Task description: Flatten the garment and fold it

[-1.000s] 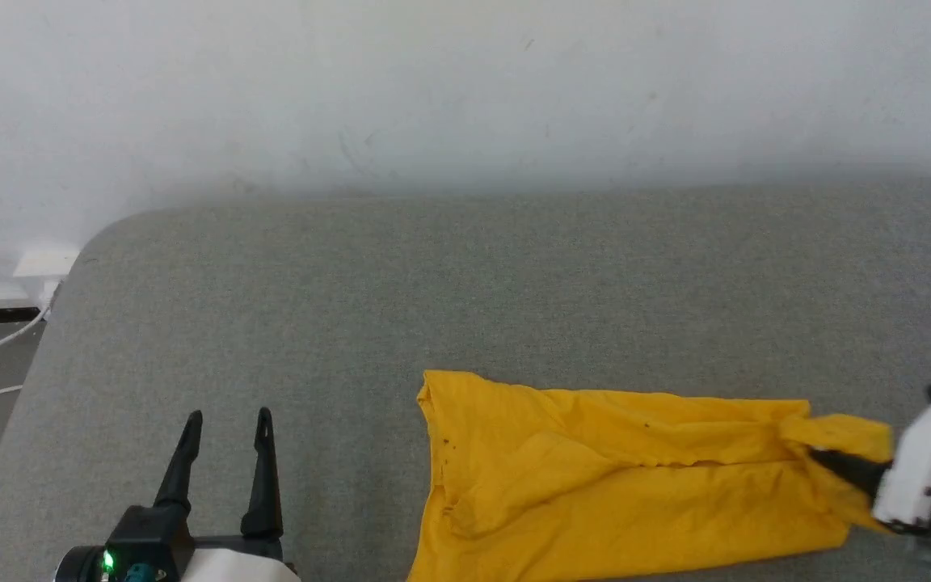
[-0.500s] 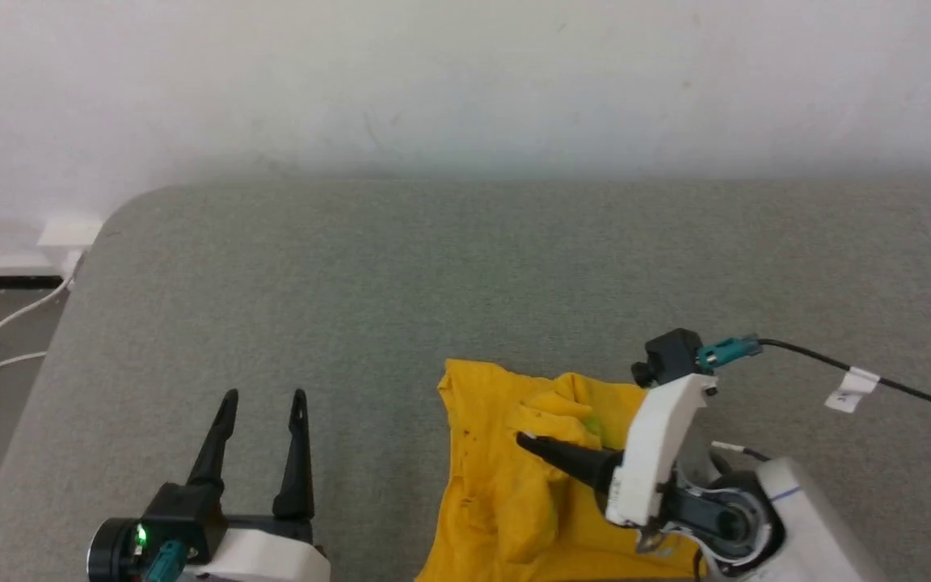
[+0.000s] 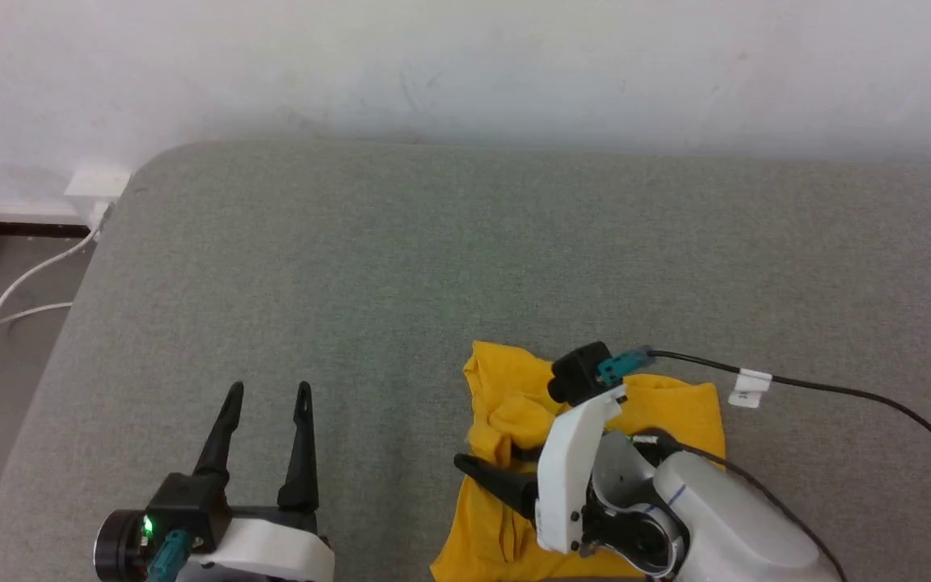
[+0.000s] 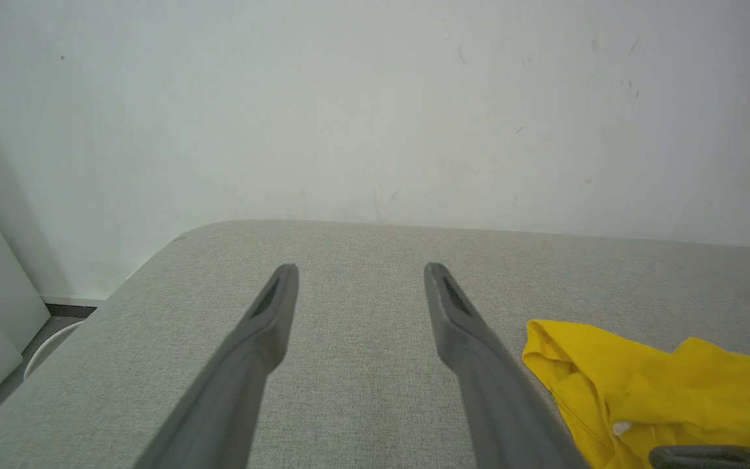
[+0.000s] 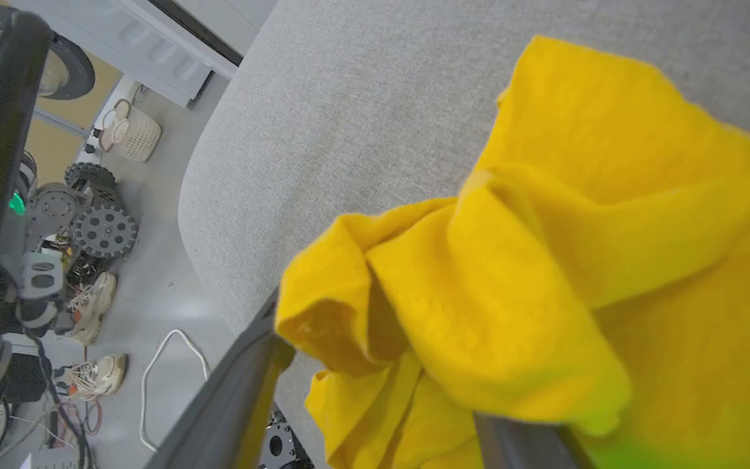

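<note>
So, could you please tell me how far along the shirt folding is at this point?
Done: the garment lies doubled over on the grey couch, its plain yellow side up. In hand: the right gripper has a bunched fold draped over its jaws. The left gripper hovers open, apart from the cloth. Left: releasing, smoothing and further folds.

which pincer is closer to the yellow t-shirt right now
Right. The right pincer is on the yellow T-shirt, with bunched cloth between its fingers. The left pincer stands open over bare grey cushion, apart from the shirt's left edge.
</note>
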You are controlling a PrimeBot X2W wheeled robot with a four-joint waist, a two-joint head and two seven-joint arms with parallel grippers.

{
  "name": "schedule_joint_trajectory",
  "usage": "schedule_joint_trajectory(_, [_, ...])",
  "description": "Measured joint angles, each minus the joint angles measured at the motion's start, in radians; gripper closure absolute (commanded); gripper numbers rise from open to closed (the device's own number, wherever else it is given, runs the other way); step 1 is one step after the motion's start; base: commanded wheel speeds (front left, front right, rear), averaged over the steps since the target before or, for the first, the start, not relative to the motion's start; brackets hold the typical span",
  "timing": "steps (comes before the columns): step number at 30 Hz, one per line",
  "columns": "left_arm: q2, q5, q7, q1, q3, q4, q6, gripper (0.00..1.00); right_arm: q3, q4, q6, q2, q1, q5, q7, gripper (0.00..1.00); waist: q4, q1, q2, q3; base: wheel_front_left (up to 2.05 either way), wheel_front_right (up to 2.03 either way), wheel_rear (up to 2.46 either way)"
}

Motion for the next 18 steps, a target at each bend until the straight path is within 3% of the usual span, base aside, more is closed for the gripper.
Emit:
schedule_joint_trajectory(5, [-0.001, 0.001, 0.000, 0.000, 0.013, 0.006, -0.001, 0.00, 0.201, -0.045, 0.000, -0.092, -0.098, -0.168, -0.105, 0.00, -0.018, -0.0001, 0.0000, -0.008, 0.00, 0.00, 0.00])
schedule_joint_trajectory(9, [-0.004, 0.001, 0.000, 0.000, 0.020, 0.010, -0.006, 0.00, 0.266, -0.095, 0.000, -0.154, -0.123, -0.267, -0.209, 0.00, -0.036, -0.0001, 0.0000, -0.021, 0.00, 0.00, 0.00])
schedule_joint_trajectory(12, [-0.007, 0.001, 0.000, 0.001, 0.030, 0.010, -0.008, 0.00, 0.222, -0.134, 0.000, -0.185, -0.115, -0.326, -0.296, 0.00, -0.050, -0.0001, 0.0000, -0.031, 0.00, 0.00, 0.00])
schedule_joint_trajectory(18, [-0.012, 0.001, 0.000, 0.003, 0.047, 0.006, -0.008, 0.00, -0.011, -0.224, 0.000, -0.224, 0.007, -0.423, -0.428, 0.00, -0.085, -0.0001, 0.0000, -0.047, 0.00, 0.00, 0.00])
